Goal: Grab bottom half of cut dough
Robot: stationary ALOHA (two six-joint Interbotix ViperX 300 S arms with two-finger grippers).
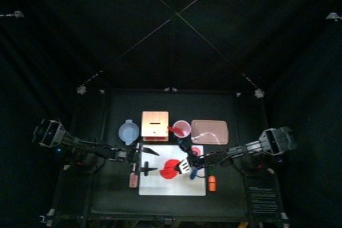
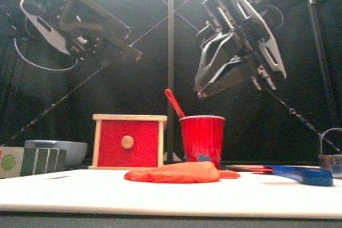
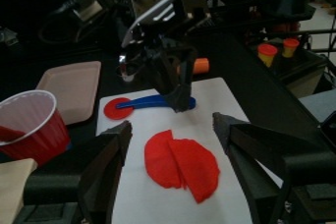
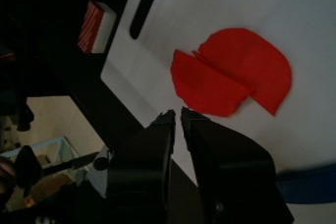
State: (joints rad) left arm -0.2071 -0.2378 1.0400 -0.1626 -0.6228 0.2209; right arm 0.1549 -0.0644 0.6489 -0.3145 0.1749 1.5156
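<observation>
From above, a white cutting board (image 1: 170, 175) lies at the front of the black table (image 1: 107, 122). On it sits the red dough, too small here to tell its halves apart. The left gripper (image 1: 134, 158) and the right gripper (image 1: 199, 158) hang over the board from either side. Behind the board are a red-faced box (image 1: 154, 127), a pink tray (image 1: 210, 130) and a pale bowl (image 1: 127, 130).

At table height the dough is a low flat mound on the board, long axis running side to side. Both grippers hang well above it, touching nothing. The right gripper's jaws stand apart and empty. A red cup (image 2: 202, 138) stands just behind the dough, the box to its left.

In the left wrist view, the left gripper (image 3: 171, 159) has its jaws spread wide and holds nothing. Between them on the board lie two red halves separated by a cut line. The bottom half of cut dough (image 3: 165, 159) is an elongated half-disc whose straight edge runs along its long axis, meeting the other half (image 3: 201, 167). Beyond lie a blue cutter (image 3: 138, 106) and the other arm.

In the right wrist view, the right gripper (image 4: 178, 130) is partly open, empty, with its tips just beside the dough's edge but above it. The bottom half (image 4: 203, 83) has its straight edge against the other half (image 4: 256, 66).
</observation>
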